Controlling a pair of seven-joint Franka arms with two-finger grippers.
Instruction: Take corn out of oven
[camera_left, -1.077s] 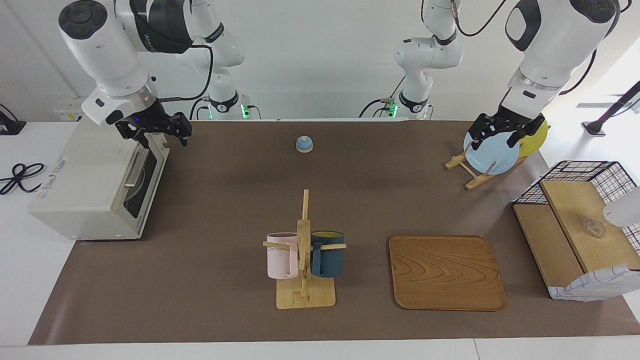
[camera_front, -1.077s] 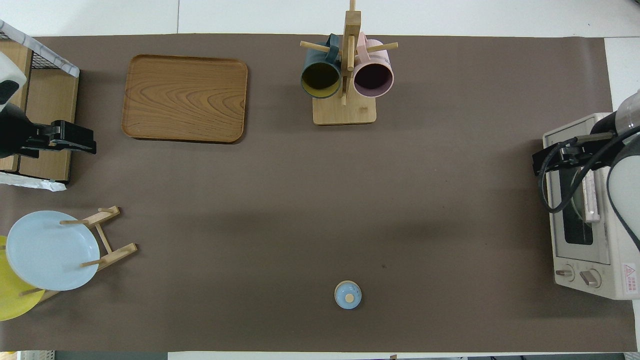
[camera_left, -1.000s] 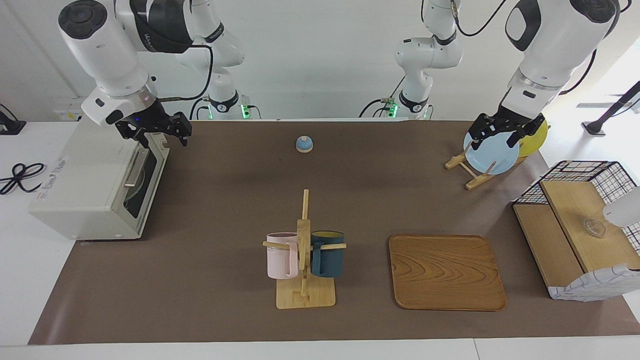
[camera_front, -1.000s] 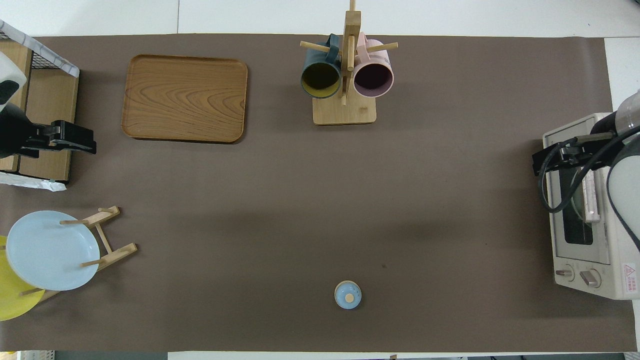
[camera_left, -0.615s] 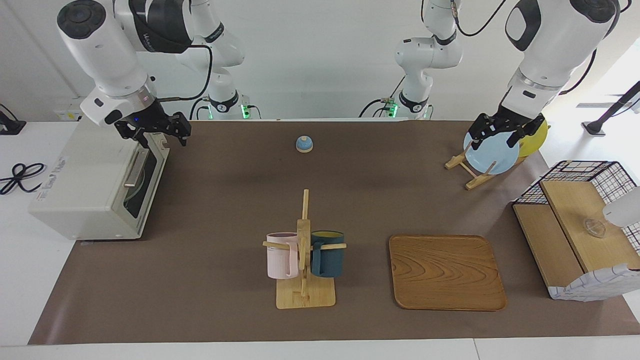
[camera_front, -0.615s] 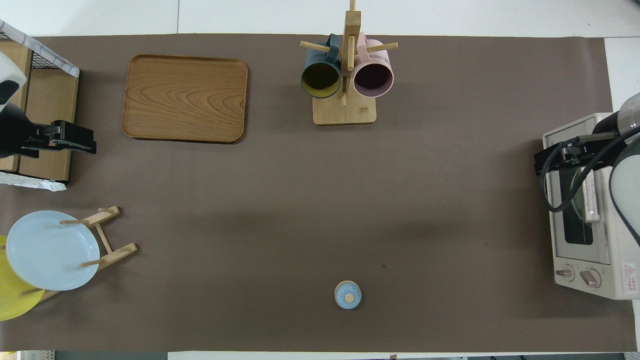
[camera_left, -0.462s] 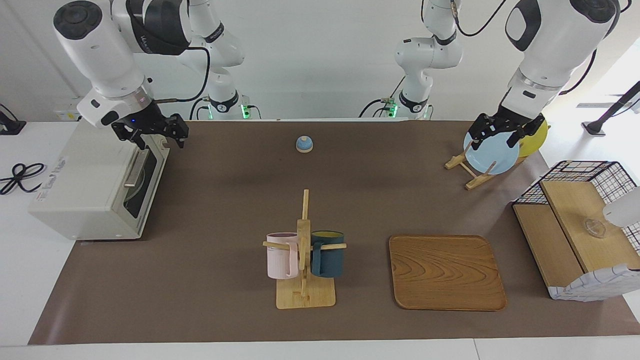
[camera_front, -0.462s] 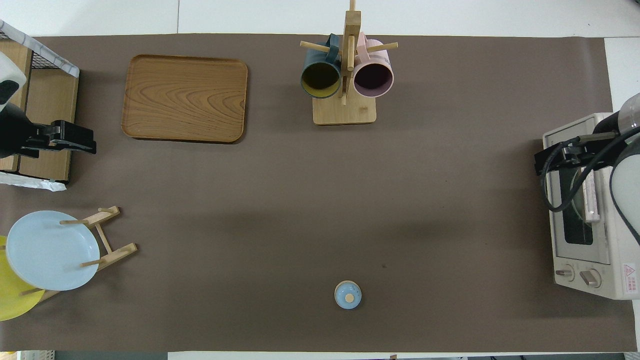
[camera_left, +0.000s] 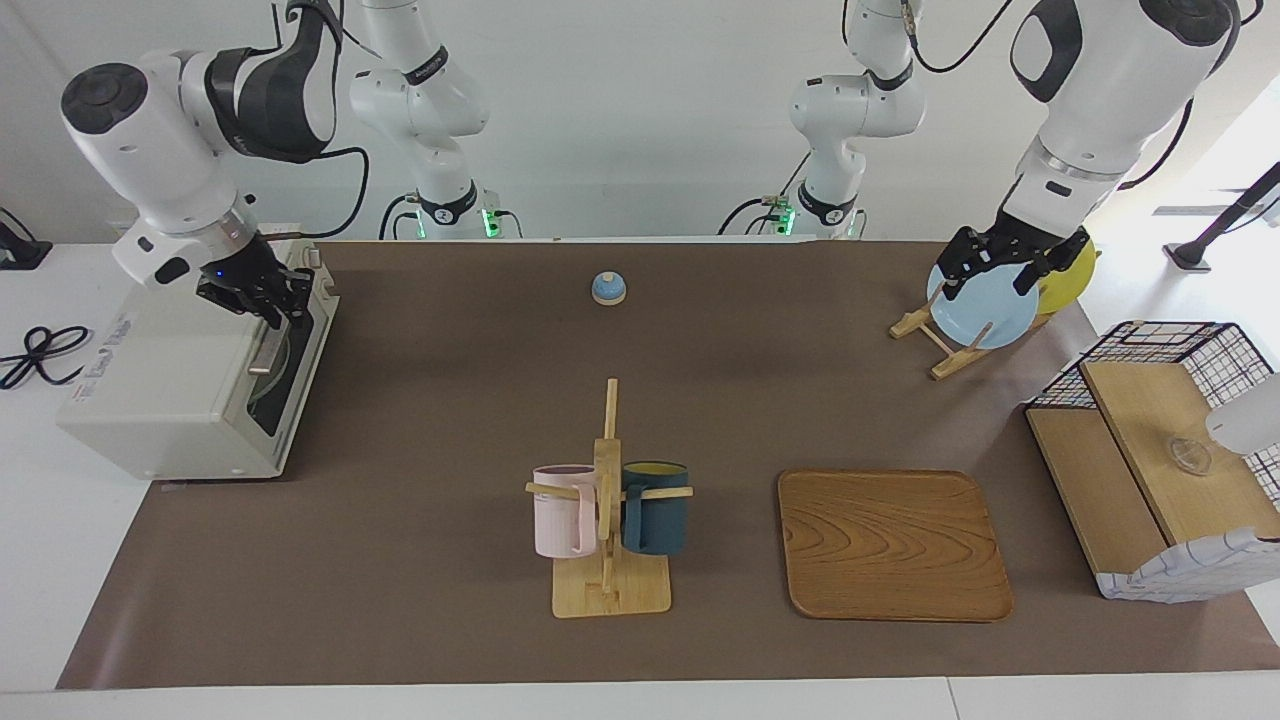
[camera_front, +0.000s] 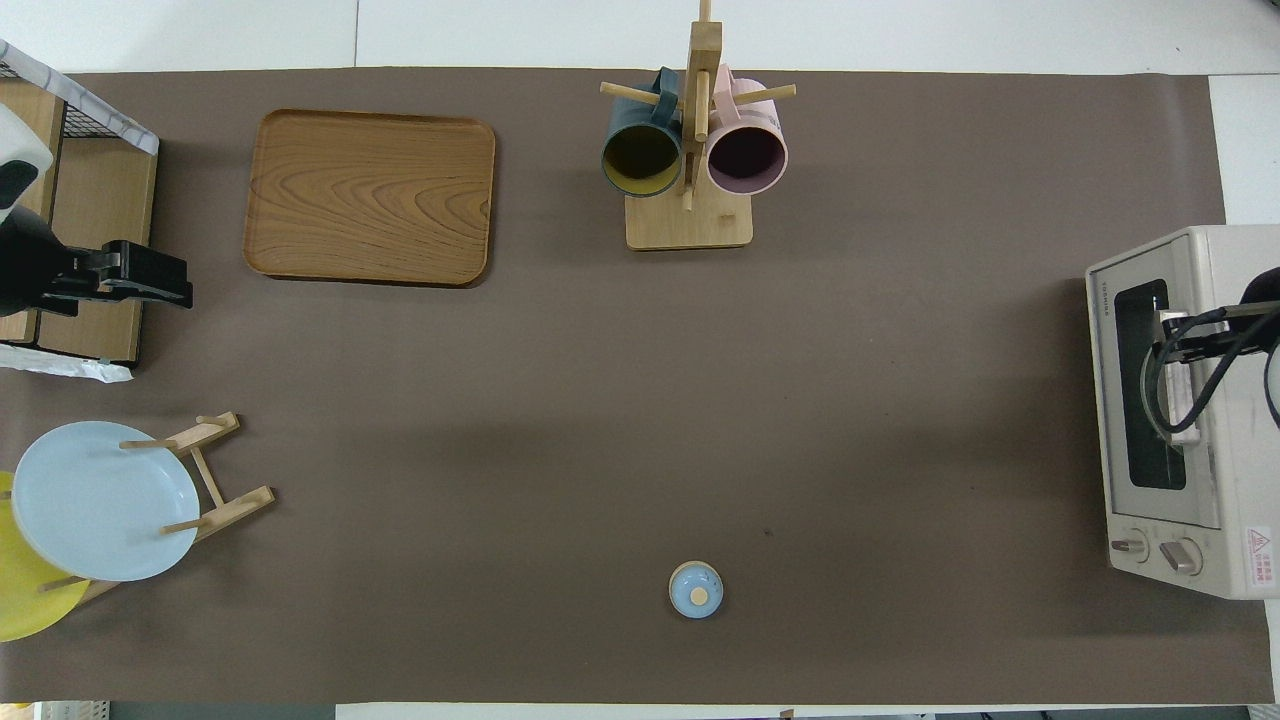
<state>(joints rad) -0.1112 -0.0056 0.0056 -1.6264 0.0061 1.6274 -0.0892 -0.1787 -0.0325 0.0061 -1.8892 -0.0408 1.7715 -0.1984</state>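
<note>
- I have the right gripper (camera_left: 272, 305) down at the oven (camera_left: 170, 380), at the top edge of its closed door by the metal bar handle (camera_left: 268, 345); its fingers look drawn together, but I cannot tell whether they clamp the handle
- The oven sits at the right arm's end of the table, door shut; I cannot see the corn through the glass window
- My left gripper (camera_left: 1003, 268) waits, fingers spread apart, over the left arm's end of the table
- Mid-table stand a mug tree (camera_left: 608, 500) with a pink mug (camera_left: 563, 511) and a dark mug (camera_left: 655, 507), beside it a wooden tray (camera_left: 893, 545), and nearer the robots a small blue lid (camera_left: 608, 288)
</note>
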